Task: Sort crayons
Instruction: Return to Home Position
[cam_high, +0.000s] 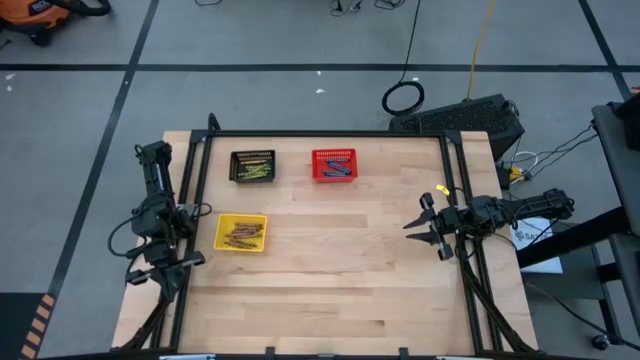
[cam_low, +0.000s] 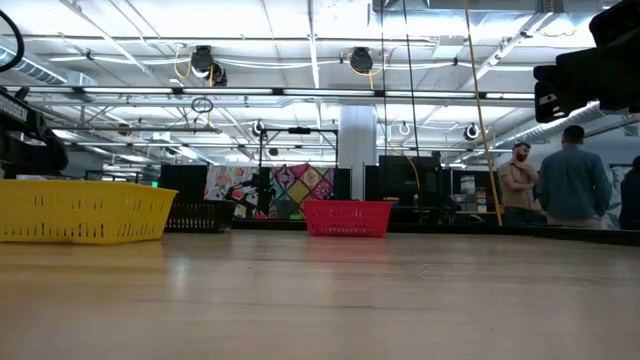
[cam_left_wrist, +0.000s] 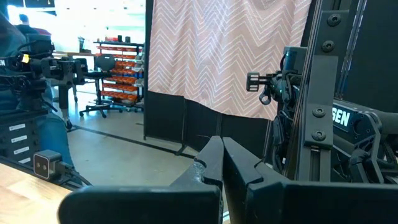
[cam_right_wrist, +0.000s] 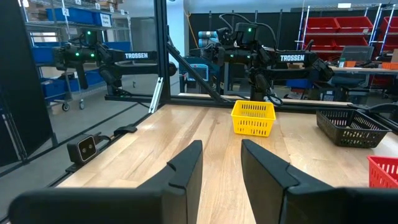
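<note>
Across the pale wooden table (cam_high: 350, 290) from the right gripper (cam_right_wrist: 221, 146), fingers parted, thin short crayons (cam_high: 241, 234) lay sideways in small plastic baskets (cam_high: 218, 233) (nearer the left gripper (cam_left_wrist: 222, 142), fingers seemingly pressed together).

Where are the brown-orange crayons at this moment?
In the high view, the brown-orange crayons lie inside the yellow basket on the left side of the table, with the black basket as the nearest neighbour.

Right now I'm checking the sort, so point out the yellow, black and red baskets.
yellow basket (cam_high: 219, 233), high view, on its left rim.
black basket (cam_high: 234, 167), high view, on its left rim.
red basket (cam_high: 315, 166), high view, on its left rim.
</note>
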